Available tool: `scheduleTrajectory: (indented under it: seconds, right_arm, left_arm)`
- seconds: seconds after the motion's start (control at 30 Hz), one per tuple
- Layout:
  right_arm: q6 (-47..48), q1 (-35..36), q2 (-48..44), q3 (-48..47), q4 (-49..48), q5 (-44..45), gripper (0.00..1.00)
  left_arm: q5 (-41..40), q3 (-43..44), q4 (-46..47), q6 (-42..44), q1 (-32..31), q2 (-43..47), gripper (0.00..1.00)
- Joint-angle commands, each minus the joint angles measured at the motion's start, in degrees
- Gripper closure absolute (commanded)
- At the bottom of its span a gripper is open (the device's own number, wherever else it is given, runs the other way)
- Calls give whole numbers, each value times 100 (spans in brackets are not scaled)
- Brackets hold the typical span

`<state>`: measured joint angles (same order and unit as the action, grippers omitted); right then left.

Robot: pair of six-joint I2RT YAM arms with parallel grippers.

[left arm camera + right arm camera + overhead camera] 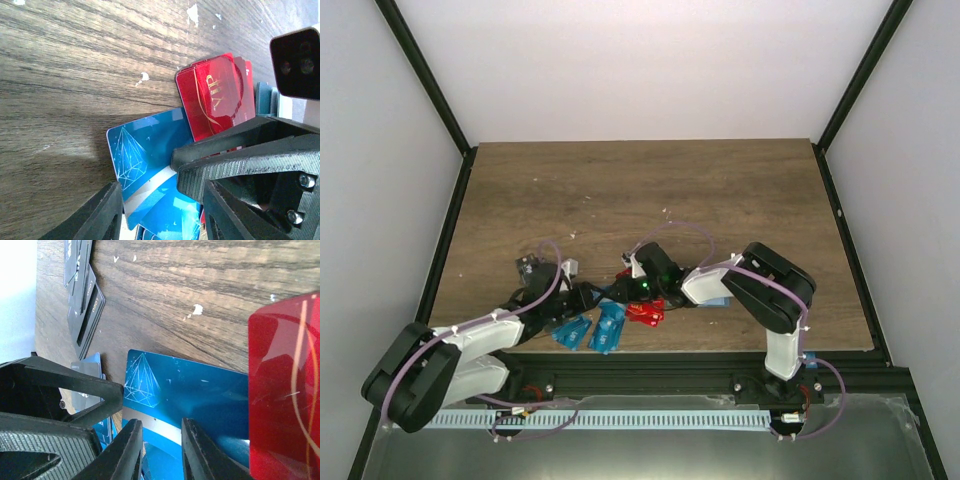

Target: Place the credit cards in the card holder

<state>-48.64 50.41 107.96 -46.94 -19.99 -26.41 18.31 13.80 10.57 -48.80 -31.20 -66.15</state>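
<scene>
Right tool (159, 450) over blue card (200, 390), jaws parted — red card (285, 390) overlapping

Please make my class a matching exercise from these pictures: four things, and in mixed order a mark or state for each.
Things:
1 red card
2 blue card
3 dark cards
4 table

Descriptions:
a white flecks on wood grain
b gold VIP lettering
c loosely overlapping pile
d white line-drawn pyramid

Pairs: 1-b, 2-d, 3-c, 4-a
</scene>
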Motion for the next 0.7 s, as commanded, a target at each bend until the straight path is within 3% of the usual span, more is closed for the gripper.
scheduleTrajectory:
  seconds: [0.0, 0.3, 0.47, 0.67]
  right_arm:
    - [-185, 39, 287, 325, 557, -2, 76]
    - [-262, 39, 300, 344, 456, -37, 77]
    - [-261, 38, 267, 302, 469, -44, 78]
    - [-213, 39, 126, 232, 542, -47, 78]
  left_arm:
    - [143, -78, 1025, -159, 9, -34, 57]
    - [352, -177, 1625, -184, 18, -662, 78]
    - [426, -242, 1935, -175, 18, -975, 95]
    - [387, -348, 2057, -176, 22, -913, 96]
